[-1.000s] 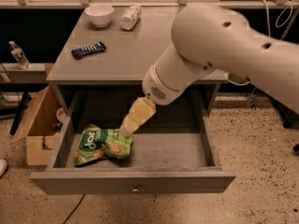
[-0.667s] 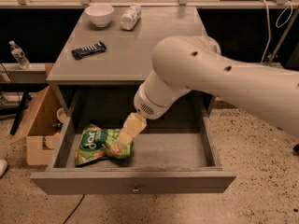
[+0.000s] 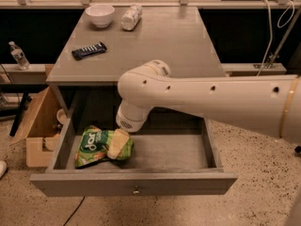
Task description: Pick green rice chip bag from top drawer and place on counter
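The green rice chip bag (image 3: pixel 96 146) lies in the left part of the open top drawer (image 3: pixel 134 183), which is pulled out of the grey cabinet. My gripper (image 3: pixel 117 146) reaches down into the drawer from the big white arm and is still moving down over the bag's right end. The counter (image 3: pixel 164 41) is the grey tabletop above the drawer.
On the counter stand a white bowl (image 3: pixel 99 14), a lying plastic bottle (image 3: pixel 130 17) and a dark blue candy bar (image 3: pixel 89 50). A cardboard box (image 3: pixel 38 126) sits on the floor left of the cabinet. A water bottle (image 3: pixel 19 55) stands on a ledge at the far left.
The arm has swung lower and to the left across the view. The gripper has come down from just right of the bag over its right end.
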